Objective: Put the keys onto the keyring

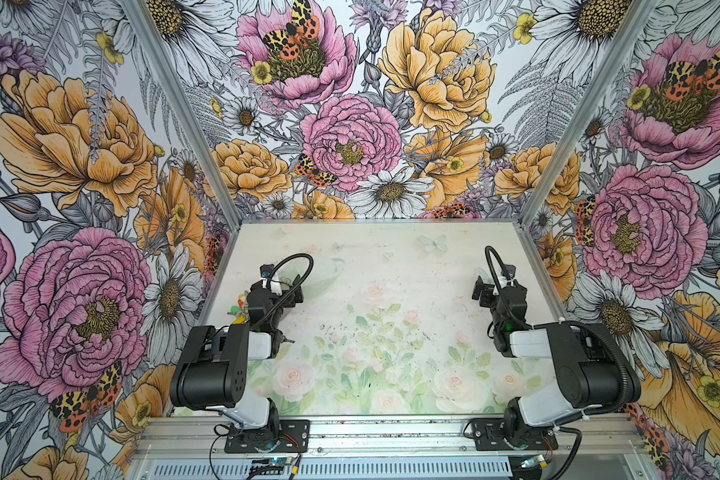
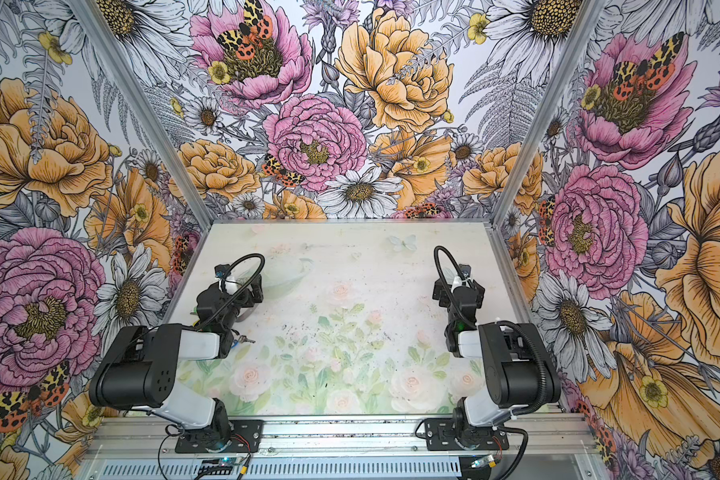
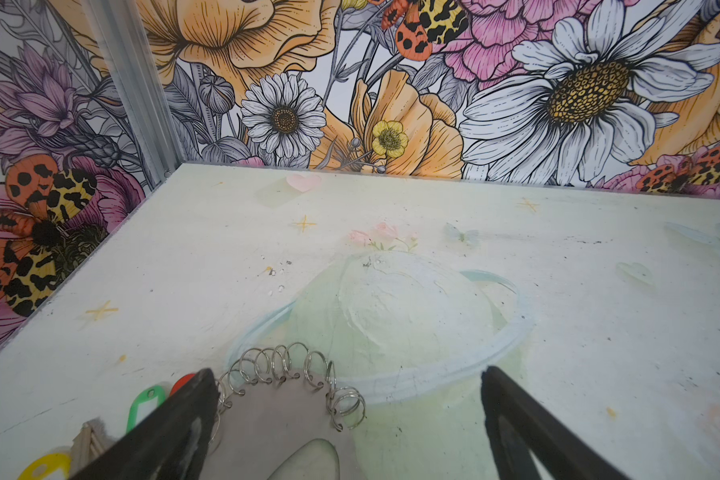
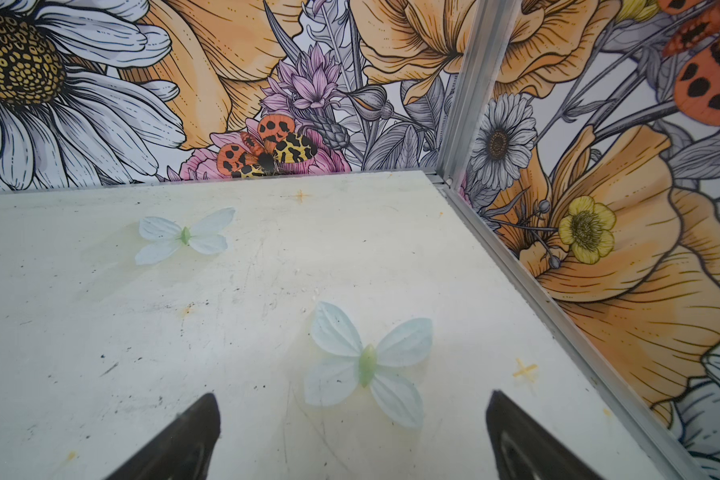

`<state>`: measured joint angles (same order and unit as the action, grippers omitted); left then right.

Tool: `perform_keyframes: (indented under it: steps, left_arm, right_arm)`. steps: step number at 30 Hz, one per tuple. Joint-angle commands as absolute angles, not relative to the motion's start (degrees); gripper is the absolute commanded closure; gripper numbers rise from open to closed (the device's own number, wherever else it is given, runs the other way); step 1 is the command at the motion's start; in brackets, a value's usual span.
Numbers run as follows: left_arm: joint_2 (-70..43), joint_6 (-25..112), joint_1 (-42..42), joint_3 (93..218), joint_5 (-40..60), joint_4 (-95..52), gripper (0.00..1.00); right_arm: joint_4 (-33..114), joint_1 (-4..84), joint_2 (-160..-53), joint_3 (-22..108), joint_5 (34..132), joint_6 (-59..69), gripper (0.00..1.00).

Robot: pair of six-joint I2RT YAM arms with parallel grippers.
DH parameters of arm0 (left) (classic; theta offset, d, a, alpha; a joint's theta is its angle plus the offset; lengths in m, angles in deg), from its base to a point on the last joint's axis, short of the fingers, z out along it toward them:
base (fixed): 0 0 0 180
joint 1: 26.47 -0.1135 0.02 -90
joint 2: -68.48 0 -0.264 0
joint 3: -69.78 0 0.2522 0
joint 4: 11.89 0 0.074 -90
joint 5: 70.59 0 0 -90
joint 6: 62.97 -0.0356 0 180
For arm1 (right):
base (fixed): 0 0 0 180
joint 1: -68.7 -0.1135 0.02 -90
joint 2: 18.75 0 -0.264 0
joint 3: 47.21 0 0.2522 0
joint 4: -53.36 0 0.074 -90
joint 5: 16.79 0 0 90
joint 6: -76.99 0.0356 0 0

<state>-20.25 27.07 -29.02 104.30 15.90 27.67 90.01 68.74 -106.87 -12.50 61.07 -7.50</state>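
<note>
Both top views look down from above the near edge, sharing the pale flower-printed tabletop (image 1: 391,257). Wrist cameras skim it closely, facing the flowered far wall (image 3: 433,104).

We count one keyring (image 3: 275,419) and three keys (image 1: 238,306) in sight: one green key (image 3: 145,405), one red key (image 3: 182,381), one yellow key (image 3: 46,466). We count two grippers, the left gripper (image 3: 346,370) and the right gripper (image 4: 353,395), each with two fingers (image 3: 175,428), and two butterflies (image 4: 186,236) (image 4: 366,365) printed on the surface (image 4: 100,311).
</note>
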Motion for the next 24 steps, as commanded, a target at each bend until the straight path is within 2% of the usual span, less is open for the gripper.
perform_keyframes:
  steps: [1,6,11,14,18,20,24]
  left_arm:
    - [-20.4,26.4,-29.6,105.3,14.9,28.0,0.01]
    - [-20.6,28.2,-32.6,102.9,8.1,33.8,0.01]
    - [-12.9,28.0,-32.2,98.8,9.8,34.6,0.01]
    - [-2.2,24.2,-26.5,98.7,18.7,25.0,0.01]
    - [10.2,24.1,-19.0,104.6,28.1,7.9,0.01]
    - [13.6,26.8,-16.0,107.1,30.9,2.9,0.01]
    - [18.9,32.6,-13.5,111.1,29.2,-7.2,0.01]
  right_arm:
    - [91.1,68.6,-106.8,-11.8,61.8,-7.9,0.01]
    - [97.7,67.3,-103.6,-16.5,64.7,-10.8,0.01]
    - [91.9,66.1,-97.8,-16.3,64.4,-12.2,0.01]
    - [89.6,63.9,-93.1,-17.0,63.3,-14.1,0.00]
    - [73.1,61.6,-82.9,-11.6,65.7,-12.3,0.01]
    - [66.2,61.2,-78.4,-8.4,68.6,-8.4,0.00]
    - [53.5,61.4,-69.8,-2.7,72.8,0.9,0.01]
